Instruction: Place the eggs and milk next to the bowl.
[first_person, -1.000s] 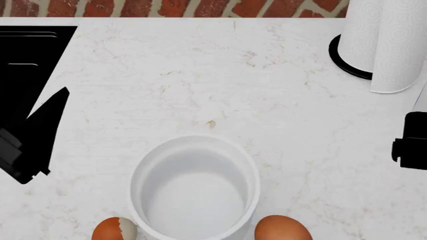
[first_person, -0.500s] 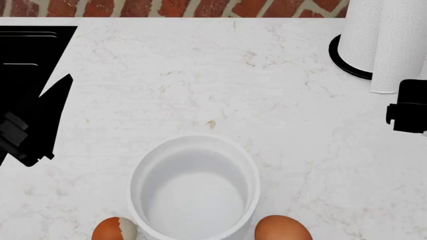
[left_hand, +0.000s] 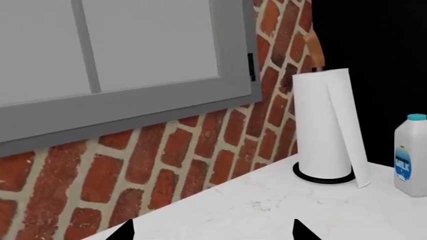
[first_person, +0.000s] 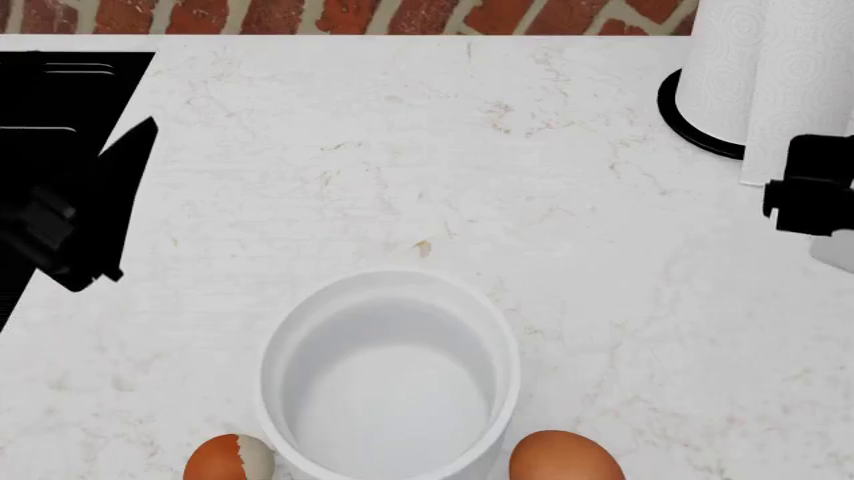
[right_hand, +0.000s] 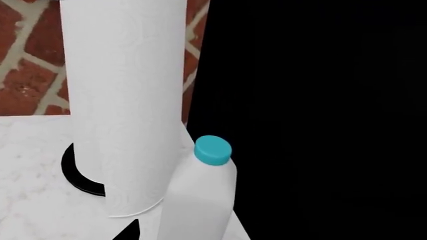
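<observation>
The white bowl (first_person: 387, 375) stands near the counter's front edge. A brown egg with a white patch (first_person: 227, 461) lies at its left, and a plain orange-brown egg (first_person: 567, 458) lies at its right, both close to its wall. The milk (right_hand: 199, 200), a white bottle with a turquoise cap (right_hand: 213, 150), stands at the far right beside the paper-towel roll; it also shows in the left wrist view as the milk (left_hand: 409, 156). My right gripper (first_person: 807, 188) hovers just short of the bottle, open, one fingertip (right_hand: 128, 231) showing beside it. My left gripper (first_person: 83, 215) is open and holds nothing.
A white paper-towel roll (first_person: 767, 80) on a black base stands at the back right, touching distance from the milk. A black sink (first_person: 47, 95) opens at the back left. A brick wall (left_hand: 167, 165) with a grey window frame runs behind the marble counter (first_person: 400, 170).
Both grippers have moved toward the back of the counter. The right one has closed in on the milk and the paper-towel roll. Bowl and eggs have not moved.
</observation>
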